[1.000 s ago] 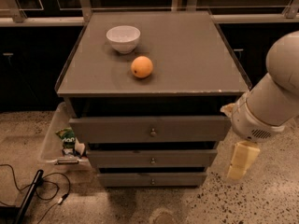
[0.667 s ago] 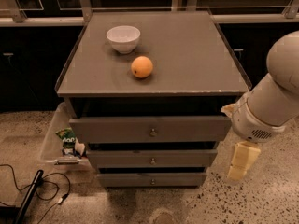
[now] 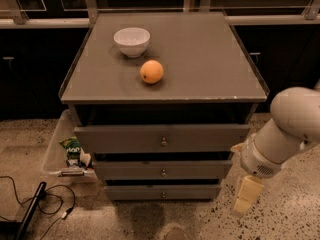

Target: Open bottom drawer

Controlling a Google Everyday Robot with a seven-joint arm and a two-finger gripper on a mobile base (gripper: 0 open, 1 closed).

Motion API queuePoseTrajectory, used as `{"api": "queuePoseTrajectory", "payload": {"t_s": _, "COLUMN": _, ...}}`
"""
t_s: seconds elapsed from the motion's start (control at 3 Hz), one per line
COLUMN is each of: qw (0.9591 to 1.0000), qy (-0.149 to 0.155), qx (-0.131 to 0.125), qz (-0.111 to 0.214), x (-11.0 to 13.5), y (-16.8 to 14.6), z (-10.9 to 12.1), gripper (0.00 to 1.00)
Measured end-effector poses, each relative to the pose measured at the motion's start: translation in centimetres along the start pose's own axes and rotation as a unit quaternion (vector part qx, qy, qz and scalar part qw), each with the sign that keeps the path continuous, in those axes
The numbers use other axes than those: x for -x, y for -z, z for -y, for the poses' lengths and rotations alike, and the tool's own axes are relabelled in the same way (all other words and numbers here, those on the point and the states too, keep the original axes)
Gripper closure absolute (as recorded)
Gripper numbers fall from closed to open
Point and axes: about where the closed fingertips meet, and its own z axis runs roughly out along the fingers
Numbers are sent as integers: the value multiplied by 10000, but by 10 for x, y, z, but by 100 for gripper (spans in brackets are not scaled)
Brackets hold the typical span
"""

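Observation:
The bottom drawer (image 3: 162, 191) is the narrowest, lowest grey front of three on the grey cabinet, with a small round metal knob (image 3: 163, 194). It sits closed, roughly flush under the middle drawer (image 3: 162, 170). My gripper (image 3: 247, 197), cream-coloured on a white arm (image 3: 285, 134), hangs to the right of the cabinet at about the bottom drawer's height. It is a short way off the drawer's right end and not touching it or its knob.
A white bowl (image 3: 132, 41) and an orange (image 3: 151, 71) rest on the cabinet top (image 3: 200, 59). The top drawer (image 3: 162, 138) is the widest. A clear bin (image 3: 57, 149) with packets stands at the left. Black cables (image 3: 30, 204) lie on the speckled floor.
My arm and gripper have dropped lower and slightly left, from beside the middle drawer to beside the bottom drawer. The drawers, bowl and orange have not moved.

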Motion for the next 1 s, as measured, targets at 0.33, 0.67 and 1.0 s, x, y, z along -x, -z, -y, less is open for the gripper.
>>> {"api": "queuePoseTrajectory", "payload": {"t_s": 0.33, "qw": 9999, "qy": -64, "qx": -25, "qz": 143, "x": -24, "y": -62, "z": 15, "gripper": 0}}
{"api": "queuePoseTrajectory", "payload": {"t_s": 0.67, "qw": 9983, "qy": 104, "qx": -298, "qz": 481, "x": -34, "y": -105, "z": 35, "gripper": 0}}
{"api": "queuePoseTrajectory", "payload": {"t_s": 1.0, "qw": 9976, "qy": 142, "qx": -403, "qz": 538, "x": -33, "y": -109, "z": 41, "gripper": 0}}
